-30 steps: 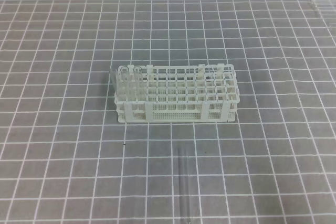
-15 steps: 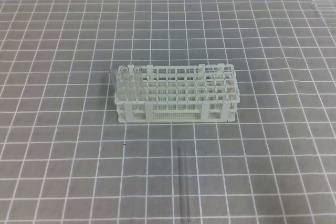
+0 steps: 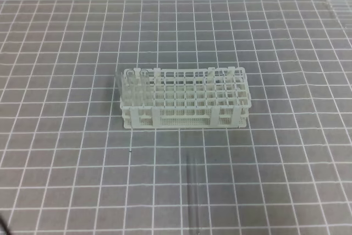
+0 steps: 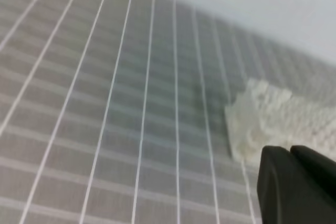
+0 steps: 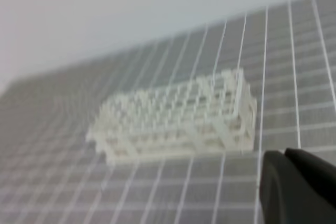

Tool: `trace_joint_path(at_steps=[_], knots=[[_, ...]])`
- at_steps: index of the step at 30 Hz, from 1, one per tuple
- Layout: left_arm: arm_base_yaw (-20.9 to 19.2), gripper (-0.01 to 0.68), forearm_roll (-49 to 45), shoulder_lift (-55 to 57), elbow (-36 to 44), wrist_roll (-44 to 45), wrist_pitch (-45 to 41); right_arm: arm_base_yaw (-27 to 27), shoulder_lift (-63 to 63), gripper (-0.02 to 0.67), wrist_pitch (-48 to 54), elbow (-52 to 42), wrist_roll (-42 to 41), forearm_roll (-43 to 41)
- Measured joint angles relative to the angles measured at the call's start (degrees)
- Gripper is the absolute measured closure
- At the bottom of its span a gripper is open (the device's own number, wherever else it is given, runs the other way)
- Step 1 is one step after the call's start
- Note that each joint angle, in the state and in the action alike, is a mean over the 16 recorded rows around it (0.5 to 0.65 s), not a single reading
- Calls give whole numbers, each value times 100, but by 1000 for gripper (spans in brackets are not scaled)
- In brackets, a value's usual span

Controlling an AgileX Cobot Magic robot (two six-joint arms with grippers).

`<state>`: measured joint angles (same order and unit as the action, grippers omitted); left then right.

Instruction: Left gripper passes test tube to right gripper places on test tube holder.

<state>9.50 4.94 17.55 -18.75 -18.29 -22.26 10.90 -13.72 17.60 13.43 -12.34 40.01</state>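
Test tube (image 3: 193, 193) flat near bench's front edge, both grippers pressed together (empty): risk—rolling off when nudged.

Both grippers closed and holding nothing, arms out of the overhead view

In the left wrist view the left gripper (image 4: 290, 153) shows only as black fingers (image 4: 273, 182) pressed together at the lower right corner, raised and clear of any contact; the right wrist view shows the right gripper (image 5: 284, 154) the same way, its dark fingers (image 5: 275, 187) shut at the lower right corner
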Motion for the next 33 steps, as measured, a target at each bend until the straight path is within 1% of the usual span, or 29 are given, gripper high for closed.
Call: trace_joint_path(at_steps=[6, 9, 12, 16, 19, 23, 27, 31, 33], knots=[[0, 675, 592, 1435, -1027, 792, -1174, 0, -1173, 662, 843, 813, 6, -387], [13, 675, 1119, 2133, -1417, 1386, -1613, 0, -1697, 662, 1200, 1113, 7, -594], [59, 675, 1634, 2728, -1692, 1957, -1896, 0, -2145, 662, 1474, 1317, 8, -767], [293, 675, 2209, 3431, -1914, 2403, -2003, 0, -2583, 662, 1745, 1469, 8, -937], [654, 674, 2445, 3971, -2066, 2443, -1950, 0, -2800, 662, 1883, 1515, 8, -1024], [1287, 674, 2499, 4694, -2341, 2213, -1880, 0, -2976, 662, 1990, 1528, 8, -1092], [2035, 674, 2216, 5379, -2724, 1687, -1884, 0, -3041, 662, 2057, 1528, 8, -1107], [2877, 674, 1747, 6156, -3368, 1051, -2085, 0, -3048, 662, 2110, 1528, 8, -1080], [3216, 674, 1521, 6498, -3720, 793, -2243, 0, -3048, 662, 2137, 1528, 8, -1065]])
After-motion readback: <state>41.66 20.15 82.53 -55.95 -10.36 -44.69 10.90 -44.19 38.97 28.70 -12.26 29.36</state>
